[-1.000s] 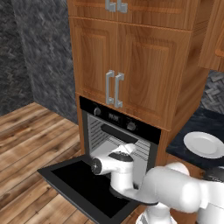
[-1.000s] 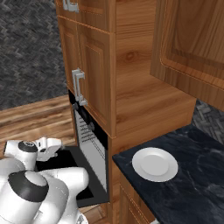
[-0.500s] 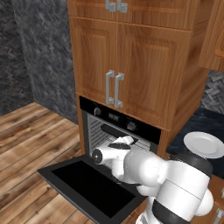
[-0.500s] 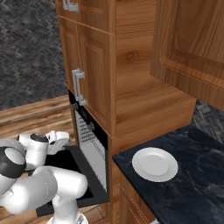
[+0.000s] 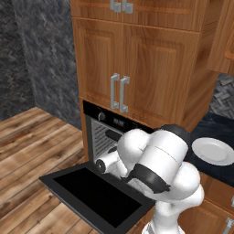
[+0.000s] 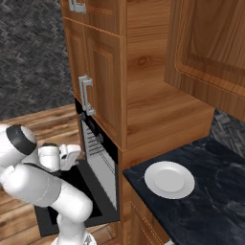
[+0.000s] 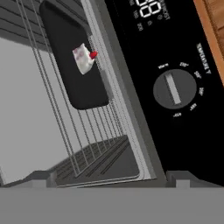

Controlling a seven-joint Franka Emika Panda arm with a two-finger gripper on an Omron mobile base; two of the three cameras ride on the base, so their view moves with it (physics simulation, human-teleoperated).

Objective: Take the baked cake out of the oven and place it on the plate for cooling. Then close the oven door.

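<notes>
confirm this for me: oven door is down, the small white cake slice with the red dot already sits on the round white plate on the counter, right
Not quite. The oven door is down, but the small white cake slice lies on the flat black tray inside the oven, as the hand view shows. The round white plate has nothing on it.

Light fell evenly and softly over my kitchen, with no clear source and scarcely a cast shadow. The black glass oven door [image 5: 96,194] showed no glare. My base views were sharp enough but coarse-rendered. In my hand view, the black control strip's [image 7: 175,74] printed markings were a little soft, but partly readable.
</notes>
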